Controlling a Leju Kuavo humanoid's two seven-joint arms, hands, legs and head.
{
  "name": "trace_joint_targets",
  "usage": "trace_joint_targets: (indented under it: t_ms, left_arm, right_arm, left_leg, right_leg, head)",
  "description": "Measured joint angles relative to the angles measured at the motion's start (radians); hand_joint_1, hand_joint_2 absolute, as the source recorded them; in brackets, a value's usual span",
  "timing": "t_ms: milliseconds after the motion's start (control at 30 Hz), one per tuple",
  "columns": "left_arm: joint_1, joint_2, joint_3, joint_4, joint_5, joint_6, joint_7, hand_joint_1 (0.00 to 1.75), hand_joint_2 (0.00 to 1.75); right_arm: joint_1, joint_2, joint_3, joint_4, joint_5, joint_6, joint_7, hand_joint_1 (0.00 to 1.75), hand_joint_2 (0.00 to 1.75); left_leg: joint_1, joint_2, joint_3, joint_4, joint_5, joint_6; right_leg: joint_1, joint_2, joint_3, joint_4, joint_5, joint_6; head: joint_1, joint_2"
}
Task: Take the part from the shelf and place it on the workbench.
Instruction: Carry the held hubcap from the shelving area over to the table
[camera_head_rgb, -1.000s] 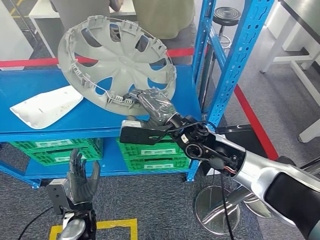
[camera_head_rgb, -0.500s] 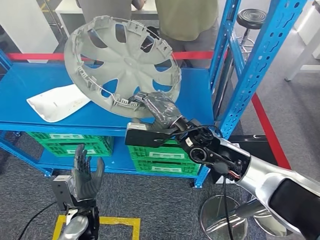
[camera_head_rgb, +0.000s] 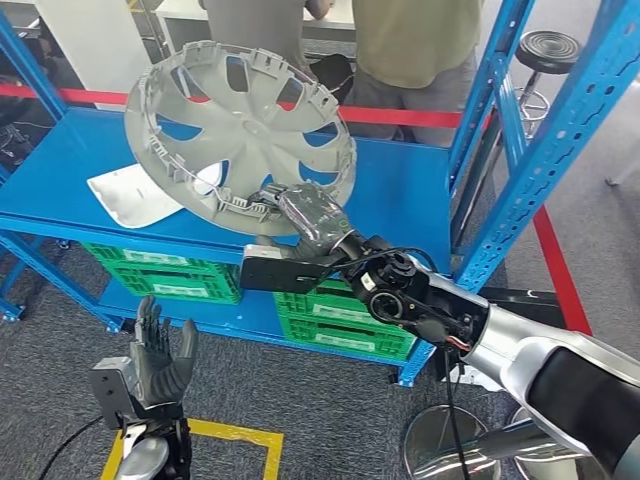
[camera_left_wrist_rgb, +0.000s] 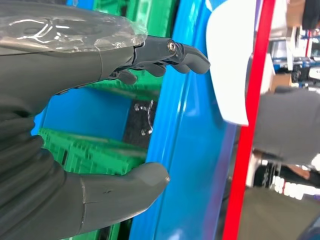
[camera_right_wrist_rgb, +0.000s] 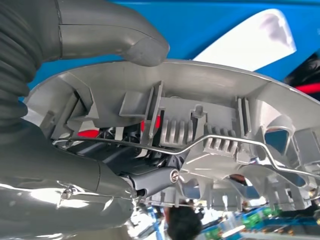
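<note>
Hubcap (camera_head_rgb: 240, 135) in right hand (camera_head_rgb: 313, 220)

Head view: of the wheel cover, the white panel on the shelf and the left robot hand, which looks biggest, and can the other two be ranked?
Wheel cover, largest.
Left robot hand and white panel: their order stays unsure. The panel is partly hidden behind the cover, and the hand is nearer the camera, so true sizes stay unsure too.

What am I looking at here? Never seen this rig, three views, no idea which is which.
It is a two-armed humanoid robot. The wide picture is from its head, looking down. Its right hand grips the rim of a grey wheel cover, lifted above a blue shelf. A white panel lies on that shelf, with green crates below. The left hand hangs low, open, holding nothing. The other two pictures come from wrist cameras: one shows the left hand's fingers, the other the cover's ribbed underside.
</note>
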Motion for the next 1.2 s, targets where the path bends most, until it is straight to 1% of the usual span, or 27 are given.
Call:
trace_joint_targets:
  t_ms: [33,100,133,200,233,267,300,333,400,433,467,500,567,600,633,700,733,767,800,833,867,900,967,1000,1067,1133,1200]
  left_arm:
    - [0.000,0.000,0.000,0.000,0.001,-0.001,0.000,0.00,1.75]
    - [-0.002,-0.001,-0.001,-0.001,0.003,-0.003,0.000,0.00,1.75]
    - [-0.003,-0.002,-0.001,-0.001,0.005,-0.004,0.000,0.00,1.75]
    - [-0.006,-0.005,-0.003,-0.001,0.007,-0.009,0.000,0.00,1.75]
    - [-0.007,-0.007,-0.003,-0.001,0.007,-0.011,0.000,0.00,1.75]
    - [-0.007,-0.008,-0.003,-0.001,0.007,-0.013,0.000,0.00,1.75]
    - [-0.007,-0.009,-0.003,0.000,0.007,-0.014,-0.001,0.00,1.75]
    - [-0.007,-0.009,-0.003,0.000,0.007,-0.015,-0.001,0.00,1.75]
    - [-0.007,-0.010,-0.004,0.000,0.006,-0.015,-0.002,0.00,1.75]
    - [-0.008,-0.010,-0.005,0.000,0.006,-0.015,-0.003,0.00,1.75]
    - [-0.009,-0.011,-0.007,0.000,0.006,-0.015,-0.003,0.00,1.75]
    - [-0.009,-0.011,-0.008,0.000,0.006,-0.015,-0.004,0.00,1.75]
    - [-0.008,-0.010,-0.010,0.000,0.005,-0.015,-0.005,0.00,1.75]
    - [-0.008,-0.009,-0.010,0.000,0.005,-0.015,-0.006,0.00,1.75]
    - [-0.008,-0.007,-0.010,0.000,0.005,-0.013,-0.007,0.00,1.75]
    - [-0.007,-0.005,-0.010,0.000,0.006,-0.009,-0.011,0.00,1.75]
    - [-0.005,-0.004,-0.010,0.000,0.006,-0.007,-0.012,0.00,1.75]
    - [-0.003,-0.003,-0.010,0.000,0.006,-0.005,-0.014,0.00,1.75]
    - [0.000,-0.002,-0.010,0.000,0.007,-0.004,-0.014,0.00,1.75]
    - [0.003,0.000,-0.010,0.000,0.008,-0.002,-0.015,0.00,1.75]
    - [0.005,0.002,-0.010,0.000,0.008,-0.002,-0.016,0.00,1.75]
    - [0.006,0.005,-0.010,0.000,0.008,-0.002,-0.016,0.00,1.75]
    - [0.006,0.007,-0.010,0.000,0.008,-0.002,-0.017,0.00,1.75]
    - [0.006,0.007,-0.010,0.000,0.008,-0.002,-0.018,0.00,1.75]
    - [0.008,0.008,-0.010,0.000,0.007,-0.002,-0.018,0.00,1.75]
    - [0.008,0.009,-0.010,0.000,0.006,-0.002,-0.018,0.00,1.75]
    - [0.006,0.008,-0.010,0.000,0.005,-0.002,-0.018,0.00,1.75]
  right_arm:
    - [0.000,0.000,-0.001,0.000,0.000,0.000,0.000,1.75,1.75]
    - [0.000,-0.001,-0.004,0.000,0.000,0.001,0.001,1.75,1.75]
    - [0.001,-0.003,-0.006,0.000,0.000,0.002,0.002,1.75,1.75]
    - [0.002,-0.007,-0.007,0.000,0.000,0.002,0.001,1.75,1.75]
    - [0.004,-0.010,-0.007,0.000,0.000,0.002,0.001,1.75,1.75]
    - [0.006,-0.011,-0.007,0.000,0.000,0.003,0.001,1.75,1.75]
    - [0.009,-0.012,-0.007,0.000,-0.001,0.003,0.002,1.75,1.75]
    - [0.010,-0.012,-0.008,0.000,-0.001,0.003,0.002,1.75,1.75]
    - [0.012,-0.016,-0.009,0.000,-0.001,0.003,0.002,1.75,1.75]
    - [0.012,-0.017,-0.010,0.000,-0.001,0.003,0.001,1.75,1.75]
    - [0.012,-0.019,-0.011,0.000,0.000,0.002,0.000,1.75,1.75]
    - [0.014,-0.019,-0.012,0.000,0.000,0.002,-0.002,1.75,1.75]
    - [0.016,-0.019,-0.013,0.000,0.001,0.001,-0.007,1.75,1.75]
    - [0.018,-0.019,-0.014,0.000,0.001,0.000,-0.009,1.75,1.75]
    - [0.020,-0.019,-0.016,0.001,0.001,-0.003,-0.011,1.75,1.75]
    - [0.024,-0.019,-0.021,0.001,0.001,-0.013,-0.016,1.75,1.75]
    - [0.028,-0.019,-0.024,0.001,0.001,-0.020,-0.019,1.75,1.75]
    - [0.034,-0.019,-0.027,0.001,-0.001,-0.027,-0.023,1.75,1.75]
    - [0.045,-0.019,-0.030,0.000,-0.003,-0.036,-0.025,1.75,1.75]
    - [0.057,-0.019,-0.035,0.000,-0.006,-0.045,-0.028,1.75,1.75]
    - [0.071,-0.020,-0.039,0.000,-0.010,-0.053,-0.029,1.75,1.75]
    - [0.084,-0.020,-0.042,-0.001,-0.013,-0.061,-0.029,1.75,1.75]
    - [0.101,-0.022,-0.049,-0.001,-0.017,-0.070,-0.030,1.75,1.75]
    - [0.106,-0.022,-0.052,-0.002,-0.017,-0.072,-0.031,1.75,1.75]
    - [0.115,-0.023,-0.058,-0.005,-0.015,-0.077,-0.032,1.75,1.75]
    - [0.124,-0.024,-0.065,-0.009,-0.008,-0.078,-0.033,1.75,1.75]
    - [0.136,-0.027,-0.071,-0.012,0.001,-0.076,-0.034,1.75,1.75]
  left_leg:
    - [0.001,-0.014,0.001,-0.004,0.002,0.003]
    - [0.006,-0.038,0.005,-0.012,0.006,0.010]
    - [0.009,-0.048,0.007,-0.016,0.009,0.015]
    - [0.011,-0.072,0.008,-0.016,0.010,0.019]
    - [0.010,-0.086,0.008,-0.016,0.010,0.020]
    - [0.010,-0.101,0.008,-0.015,0.010,0.021]
    - [0.010,-0.117,0.009,-0.014,0.010,0.020]
    - [0.011,-0.132,0.011,-0.013,0.009,0.020]
    - [0.010,-0.162,0.010,-0.008,0.007,0.016]
    - [0.012,-0.174,0.006,-0.005,0.006,0.013]
    - [0.014,-0.185,0.001,-0.003,0.007,0.008]
    - [0.017,-0.196,-0.004,-0.005,0.010,0.002]
    - [0.018,-0.213,-0.007,-0.008,0.013,-0.009]
    - [0.015,-0.196,-0.011,0.001,0.005,-0.014]
    - [0.012,-0.166,-0.026,0.033,-0.012,-0.018]
    - [0.013,-0.091,-0.091,0.157,-0.069,-0.027]
    - [0.016,-0.073,-0.130,0.226,-0.092,-0.032]
    - [0.019,-0.064,-0.156,0.269,-0.100,-0.035]
    - [0.021,-0.059,-0.162,0.273,-0.089,-0.037]
    - [0.023,-0.054,-0.146,0.236,-0.062,-0.038]
    - [0.023,-0.039,-0.111,0.166,-0.025,-0.037]
    - [0.019,-0.011,-0.072,0.089,0.005,-0.035]
    - [0.012,0.023,-0.024,-0.007,0.036,-0.023]
    - [0.009,0.023,-0.021,-0.018,0.034,-0.016]
    - [0.010,-0.006,-0.021,-0.018,0.033,-0.005]
    - [0.014,-0.031,-0.017,-0.022,0.034,0.005]
    - [0.016,-0.056,-0.015,-0.023,0.033,0.014]
  right_leg:
    - [-0.001,-0.008,0.003,-0.001,-0.003,0.005]
    - [-0.005,0.012,-0.004,0.023,-0.026,0.015]
    - [-0.008,0.034,-0.021,0.066,-0.052,0.019]
    - [-0.010,0.074,-0.085,0.204,-0.116,0.023]
    - [-0.010,0.081,-0.116,0.267,-0.136,0.024]
    - [-0.010,0.085,-0.135,0.298,-0.136,0.024]
    - [-0.010,0.087,-0.135,0.288,-0.115,0.023]
    - [-0.010,0.092,-0.117,0.238,-0.077,0.020]
    - [-0.014,0.135,-0.061,0.094,0.000,0.013]
    - [-0.016,0.158,-0.040,0.040,0.021,0.010]
    - [-0.017,0.174,-0.029,0.011,0.028,0.008]
    - [-0.016,0.177,-0.026,0.004,0.024,0.006]
    - [-0.019,0.151,-0.015,-0.009,0.025,0.000]
    - [-0.023,0.137,-0.008,-0.016,0.026,-0.005]
    - [-0.027,0.122,-0.001,-0.023,0.028,-0.009]
    - [-0.026,0.095,0.004,-0.028,0.028,-0.015]
    - [-0.024,0.080,0.004,-0.028,0.026,-0.016]
    - [-0.024,0.066,0.005,-0.028,0.024,-0.016]
    - [-0.024,0.051,0.007,-0.028,0.021,-0.015]
    - [-0.024,0.037,0.011,-0.028,0.017,-0.014]
    - [-0.024,0.023,0.017,-0.027,0.012,-0.010]
    - [-0.021,0.011,0.021,-0.027,0.007,-0.006]
    - [-0.013,-0.008,0.028,-0.025,-0.003,0.005]
    - [-0.010,-0.017,0.030,-0.025,-0.007,0.010]
    - [-0.010,-0.033,0.037,-0.027,-0.015,0.021]
    - [-0.016,0.000,0.027,0.011,-0.047,0.028]
    - [-0.019,0.059,-0.029,0.137,-0.111,0.030]
  head:
    - [0.000,0.000]
    - [0.004,0.000]
    - [0.008,0.000]
    - [0.020,0.000]
    - [0.025,0.000]
    - [0.028,0.000]
    - [0.031,0.000]
    - [0.035,0.000]
    - [0.042,0.000]
    - [0.043,0.000]
    - [0.044,0.000]
    - [0.045,0.000]
    - [0.050,0.000]
    - [0.048,0.000]
    - [0.042,0.000]
    - [0.024,0.000]
    - [0.018,0.000]
    - [0.014,0.000]
    - [0.011,0.000]
    - [0.008,0.000]
    - [0.006,0.000]
    - [0.003,0.000]
    - [0.003,0.000]
    - [0.005,0.000]
    - [0.013,0.000]
    - [0.021,0.000]
    - [0.035,0.000]
